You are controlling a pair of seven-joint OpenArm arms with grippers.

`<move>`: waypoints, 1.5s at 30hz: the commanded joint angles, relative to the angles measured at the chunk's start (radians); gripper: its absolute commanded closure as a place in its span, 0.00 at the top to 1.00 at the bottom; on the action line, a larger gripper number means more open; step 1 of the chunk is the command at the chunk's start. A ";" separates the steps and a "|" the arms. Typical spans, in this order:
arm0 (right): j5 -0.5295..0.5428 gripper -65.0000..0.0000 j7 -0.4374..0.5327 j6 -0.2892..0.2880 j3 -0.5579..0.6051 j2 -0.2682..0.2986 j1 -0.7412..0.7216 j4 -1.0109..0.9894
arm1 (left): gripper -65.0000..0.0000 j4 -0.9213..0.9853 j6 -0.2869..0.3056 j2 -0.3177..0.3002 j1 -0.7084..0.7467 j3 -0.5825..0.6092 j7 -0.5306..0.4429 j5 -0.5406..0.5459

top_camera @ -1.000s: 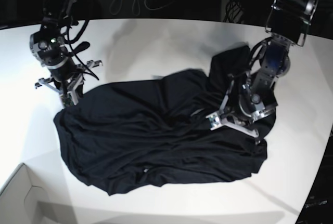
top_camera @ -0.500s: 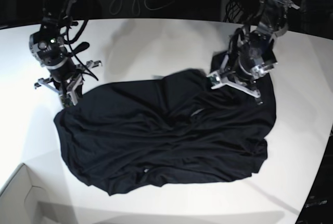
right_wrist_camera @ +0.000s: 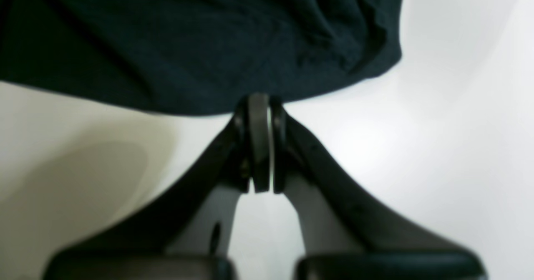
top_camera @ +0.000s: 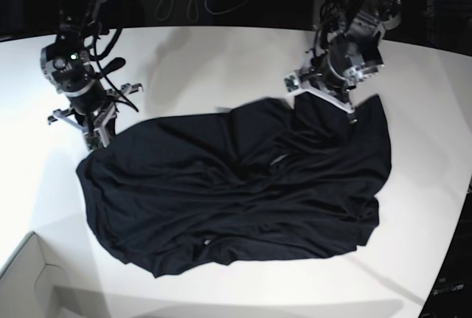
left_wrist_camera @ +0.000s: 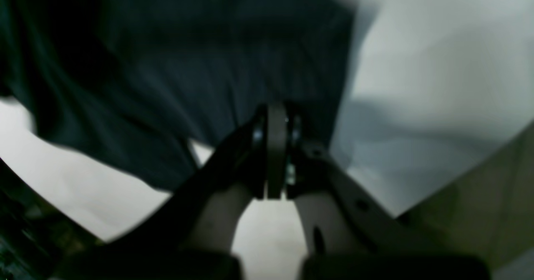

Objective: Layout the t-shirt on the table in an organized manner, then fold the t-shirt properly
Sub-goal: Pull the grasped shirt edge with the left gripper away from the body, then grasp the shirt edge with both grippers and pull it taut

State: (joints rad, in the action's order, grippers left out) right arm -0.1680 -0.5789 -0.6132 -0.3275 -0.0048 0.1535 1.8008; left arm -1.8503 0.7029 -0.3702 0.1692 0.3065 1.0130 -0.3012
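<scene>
The left pincer [left_wrist_camera: 273, 146] is pressed together, and a fold of the t-shirt [top_camera: 236, 192] appears to be pinched at its tips; in the left wrist view the cloth hangs from the tips with a light streak of motion blur. The right pincer [right_wrist_camera: 259, 117] is likewise pressed together, its tips at the near hem of the garment; whether cloth is trapped between them cannot be told with certainty, though the hem meets the tips exactly.

In the base view, the right pincer [top_camera: 94, 135] is seen at the far corner of the garment on that view's left, and the left pincer [top_camera: 346, 108] is seen raised at the far edge on that view's right. The t-shirt is spread over the middle of the desk [top_camera: 221, 60] in a rumpled mass, with deep creases running across it. A pale box [top_camera: 29, 281] is partly visible at the desk's near corner.

The garment is judged to be light, limp and without stiffness; it is expected to sag and drag when lifted by one point. Hold is best taken at hems, shoulder seams or sleeve ends, with both corners of one edge tensioned together so that the cloth is drawn flat.
</scene>
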 commanded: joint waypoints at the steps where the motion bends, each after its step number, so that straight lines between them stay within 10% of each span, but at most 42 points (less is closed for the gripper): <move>1: 0.011 0.00 0.021 -0.001 -0.003 0.010 -0.007 0.020 | 0.00 -0.027 -0.005 -0.023 0.005 0.010 0.005 -0.003; 13: 0.011 0.00 0.021 -0.001 -0.045 0.007 -0.005 0.020 | 0.00 -0.116 -0.005 -0.034 0.026 0.026 0.004 -0.013; 21: 0.011 0.00 0.021 -0.001 -0.042 0.006 0.011 0.020 | 0.00 -0.042 -0.005 0.083 -0.036 -0.221 -0.006 -0.020; 29: 0.011 0.00 0.021 -0.001 -0.043 0.006 0.008 0.020 | 0.00 0.056 -0.005 0.101 -0.053 -0.099 -0.006 -0.026; 45: 0.011 0.00 0.020 -0.001 0.115 0.006 -0.081 -0.042 | 0.00 0.246 -0.005 -0.056 0.002 -0.059 -0.130 -0.026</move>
State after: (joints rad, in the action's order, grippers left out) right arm -0.1635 -0.5774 -0.6132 -0.2058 -0.0032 0.0883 1.7435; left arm -1.6463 0.6540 -0.4110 0.1398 0.2428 0.8051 -0.3275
